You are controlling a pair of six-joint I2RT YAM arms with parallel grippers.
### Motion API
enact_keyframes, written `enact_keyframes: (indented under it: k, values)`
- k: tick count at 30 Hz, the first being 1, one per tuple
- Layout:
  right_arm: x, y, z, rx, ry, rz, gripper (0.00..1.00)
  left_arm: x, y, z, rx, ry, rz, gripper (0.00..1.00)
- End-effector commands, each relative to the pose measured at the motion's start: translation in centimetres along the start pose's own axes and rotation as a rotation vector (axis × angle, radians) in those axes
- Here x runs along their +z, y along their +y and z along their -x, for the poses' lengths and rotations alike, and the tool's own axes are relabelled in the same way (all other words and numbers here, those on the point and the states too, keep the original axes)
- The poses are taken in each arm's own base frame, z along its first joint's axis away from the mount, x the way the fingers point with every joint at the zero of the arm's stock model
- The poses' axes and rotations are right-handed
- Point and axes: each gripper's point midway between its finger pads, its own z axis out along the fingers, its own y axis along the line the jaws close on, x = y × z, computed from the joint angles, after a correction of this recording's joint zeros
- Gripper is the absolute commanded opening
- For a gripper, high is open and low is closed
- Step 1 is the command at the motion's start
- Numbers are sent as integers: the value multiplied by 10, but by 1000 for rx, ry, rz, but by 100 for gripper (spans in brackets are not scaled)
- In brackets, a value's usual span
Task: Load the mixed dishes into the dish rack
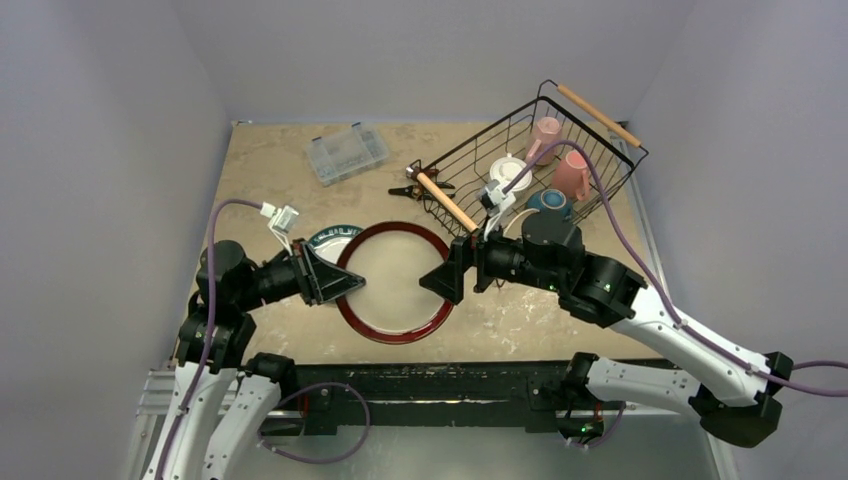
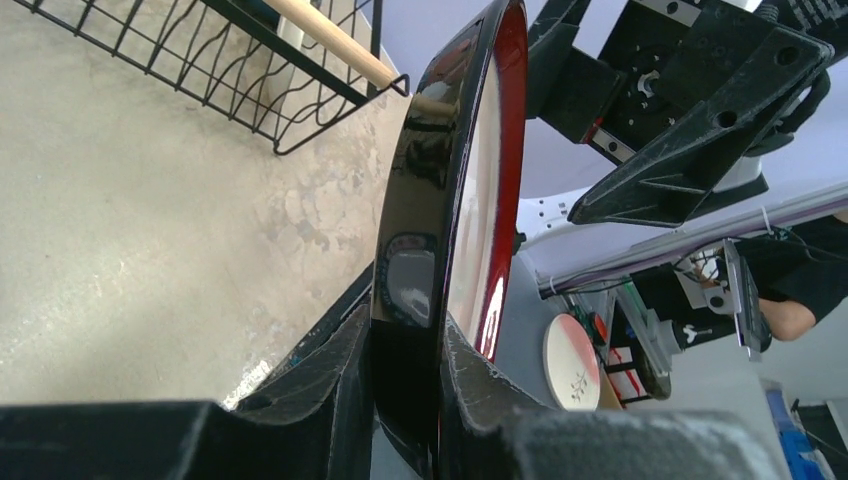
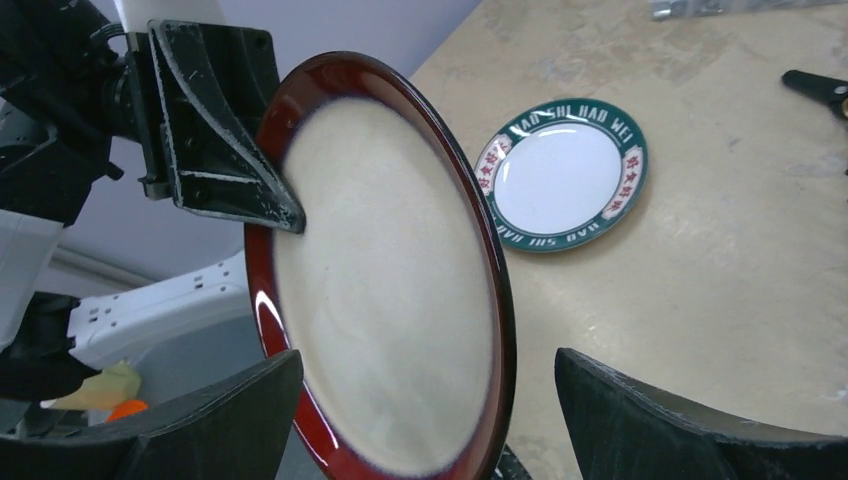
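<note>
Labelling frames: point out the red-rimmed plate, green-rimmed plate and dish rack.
red-rimmed plate (image 1: 395, 281): top view, cream centre.
green-rimmed plate (image 3: 561, 176): right wrist view, white centre.
dish rack (image 1: 447, 202): top view, near wooden handle.

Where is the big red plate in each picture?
Top view: the big red plate is in the middle of the picture.
Left wrist view: it is seen edge-on in the middle, pinched by the left fingers.
Right wrist view: it is left of middle, its pale face showing.
Shared landmark: the table shows in all three.
</note>
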Motion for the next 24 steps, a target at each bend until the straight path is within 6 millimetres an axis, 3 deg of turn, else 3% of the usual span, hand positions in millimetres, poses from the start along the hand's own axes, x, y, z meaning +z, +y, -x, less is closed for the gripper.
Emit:
enact_keyframes:
  k: [1,8,13,18,24]
  values:
    - [-1,22,-4,7,47,117,98,-11,-48,12,137,-14,-144,0]
    - [2,54,-20,-35,145,329,94,-15,-55,-5,198,74,-203,0]
    - [3,78,-38,-50,296,505,73,-21,-57,-16,237,131,-217,0]
    - [-3,87,-46,-79,360,598,69,-23,-53,-25,239,166,-217,0]
    - [-9,84,-63,-138,353,668,61,-24,-49,-33,242,197,-229,0]
